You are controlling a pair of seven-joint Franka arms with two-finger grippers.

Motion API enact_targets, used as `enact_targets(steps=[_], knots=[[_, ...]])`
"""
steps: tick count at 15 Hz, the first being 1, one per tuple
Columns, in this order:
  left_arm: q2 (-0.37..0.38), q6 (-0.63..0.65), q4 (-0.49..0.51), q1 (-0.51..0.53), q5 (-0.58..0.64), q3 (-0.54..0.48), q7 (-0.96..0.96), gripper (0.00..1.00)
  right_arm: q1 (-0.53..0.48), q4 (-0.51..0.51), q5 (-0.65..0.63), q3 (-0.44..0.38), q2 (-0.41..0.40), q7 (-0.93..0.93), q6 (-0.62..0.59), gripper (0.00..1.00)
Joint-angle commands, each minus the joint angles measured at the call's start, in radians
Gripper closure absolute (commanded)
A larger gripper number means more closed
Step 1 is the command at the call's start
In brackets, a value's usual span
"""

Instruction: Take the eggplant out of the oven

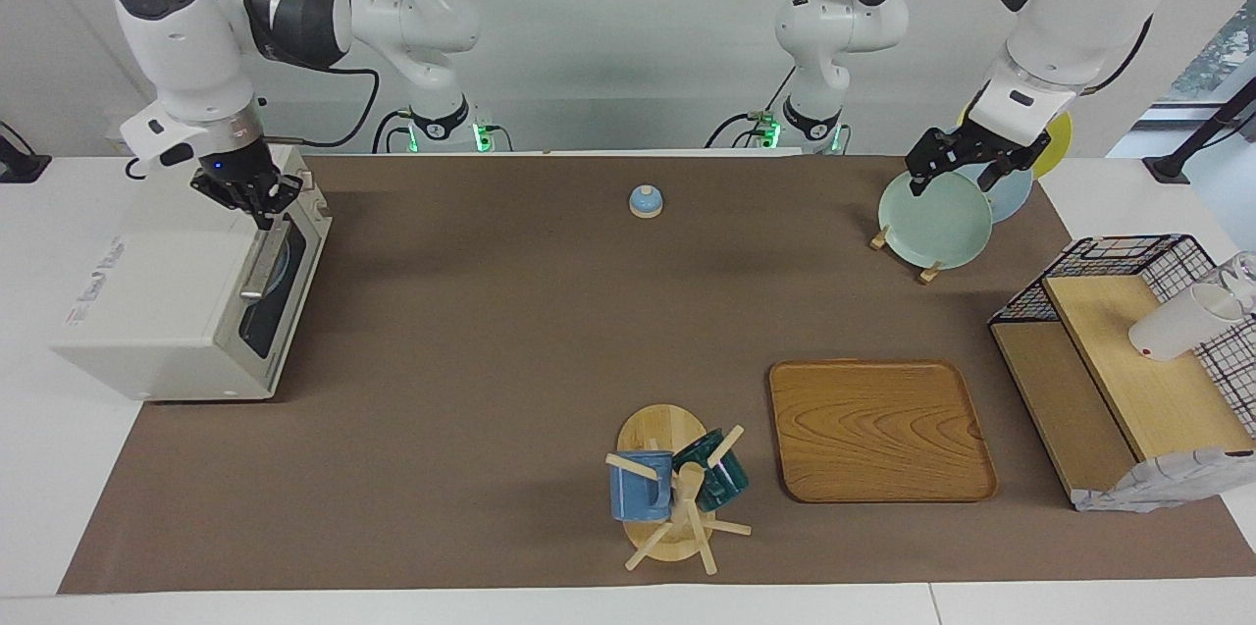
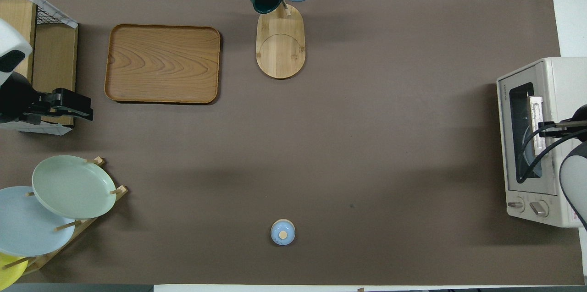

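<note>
The oven (image 1: 186, 311) was seen at the right arm's end of the table, its dark glass door closed. The eggplant could not be made out in either view; only a pale curved shape showed dimly through the glass. Grey lettering was printed on the oven's top and a small brand word below the door's window, but neither could be read. Two knobs (image 2: 527, 206) were counted on the oven's front panel, at the end nearer the robots.

The right gripper (image 1: 257, 196) was lowered to the door's metal bar handle (image 1: 260, 264), at the handle's end nearer the robots; whether its fingers were closed on the bar could not be told. The left gripper (image 1: 967, 164) was held near the plate rack (image 1: 903, 247) at the left arm's end of the table, its fingers spread apart with nothing between them.

Three plates were counted in the rack: a green plate (image 1: 934, 218), a blue plate (image 2: 27, 223) and a yellow plate (image 2: 9, 268), the last cut off at the overhead view's edge. Two mugs, a blue mug (image 1: 640, 486) and a dark green mug (image 1: 716, 476), were hung on one wooden mug stand (image 1: 672, 483). One wooden tray (image 1: 878, 429) lay beside the stand, and one small blue bell (image 1: 646, 201) sat mid-table nearer the robots. A wire-sided shelf (image 1: 1128, 370) with a white cup (image 1: 1182, 323) was partly cut off.
</note>
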State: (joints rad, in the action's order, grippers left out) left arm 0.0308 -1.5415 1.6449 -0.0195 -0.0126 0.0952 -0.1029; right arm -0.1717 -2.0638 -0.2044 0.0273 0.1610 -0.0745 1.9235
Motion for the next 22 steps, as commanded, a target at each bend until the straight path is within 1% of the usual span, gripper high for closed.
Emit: enact_targets(steps=[1,6,11,18,22], knots=[[0.014,0.003,0.001,0.013,0.013,0.009,0.003,0.00,-0.028,-0.042,-0.029,0.010,0.003,0.012,0.045,1.00],[0.012,0.004,0.001,0.013,0.013,0.009,0.003,0.00,-0.038,-0.094,-0.029,0.010,-0.027,0.010,0.123,1.00],[0.012,0.003,0.001,0.012,0.013,0.009,0.000,0.00,-0.022,-0.093,-0.029,0.013,-0.073,0.030,0.169,1.00],[0.012,-0.003,0.003,0.012,0.013,0.009,0.002,0.00,0.092,-0.095,-0.016,0.014,-0.133,0.202,0.219,1.00],[0.012,-0.003,0.001,0.013,0.013,0.009,0.002,0.00,0.103,-0.098,-0.013,0.014,-0.188,0.225,0.281,1.00]])
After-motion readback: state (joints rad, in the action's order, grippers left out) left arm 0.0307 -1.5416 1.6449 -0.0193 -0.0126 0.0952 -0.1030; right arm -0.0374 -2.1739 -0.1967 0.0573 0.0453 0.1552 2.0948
